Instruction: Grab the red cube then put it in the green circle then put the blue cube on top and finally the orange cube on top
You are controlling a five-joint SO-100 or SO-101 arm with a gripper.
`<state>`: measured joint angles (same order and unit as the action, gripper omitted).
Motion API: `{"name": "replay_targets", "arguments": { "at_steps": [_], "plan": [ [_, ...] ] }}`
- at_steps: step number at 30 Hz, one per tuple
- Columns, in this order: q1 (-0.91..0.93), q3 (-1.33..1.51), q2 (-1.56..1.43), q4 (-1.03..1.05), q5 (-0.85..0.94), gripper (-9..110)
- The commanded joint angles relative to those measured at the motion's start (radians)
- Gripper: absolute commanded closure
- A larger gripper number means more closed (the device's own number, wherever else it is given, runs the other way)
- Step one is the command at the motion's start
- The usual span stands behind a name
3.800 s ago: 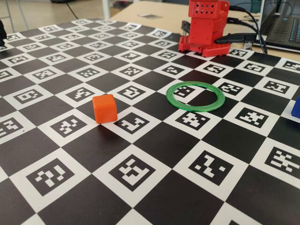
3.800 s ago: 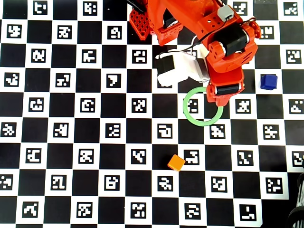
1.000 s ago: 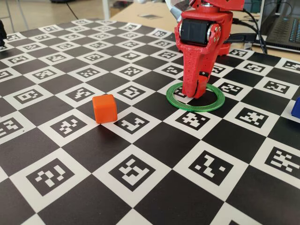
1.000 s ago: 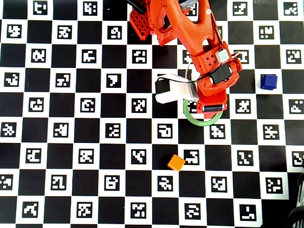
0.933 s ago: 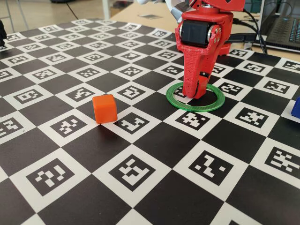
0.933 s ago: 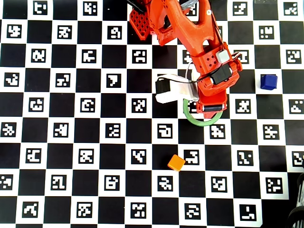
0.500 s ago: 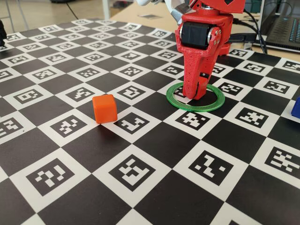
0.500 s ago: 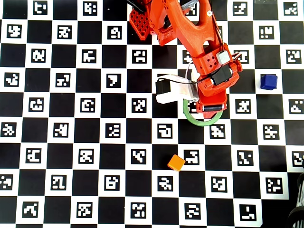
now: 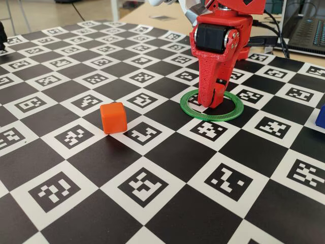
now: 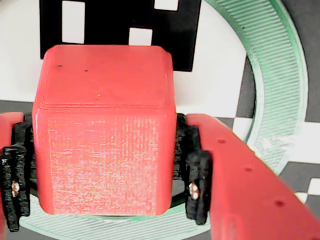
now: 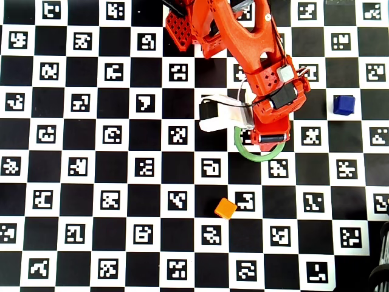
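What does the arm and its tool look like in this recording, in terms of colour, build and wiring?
The arm is red-orange printed plastic with layer lines and black cylindrical motors at the joints. Its base has a perforated grid face. A white block juts from the wrist, with thin wires running to it. The tool has red fingers lined with black ribbed pads fixed by small screws.
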<state>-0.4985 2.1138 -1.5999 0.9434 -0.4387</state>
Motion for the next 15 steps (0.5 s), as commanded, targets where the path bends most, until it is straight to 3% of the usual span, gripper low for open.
{"name": "replay_targets", "arguments": {
  "at_steps": [1, 15],
  "plan": [
    [-0.017, -0.011, -0.021, 0.011, -0.031, 77],
    [-0.005, -0.063, -0.066, 0.092, 0.005, 75]
  ]
}}
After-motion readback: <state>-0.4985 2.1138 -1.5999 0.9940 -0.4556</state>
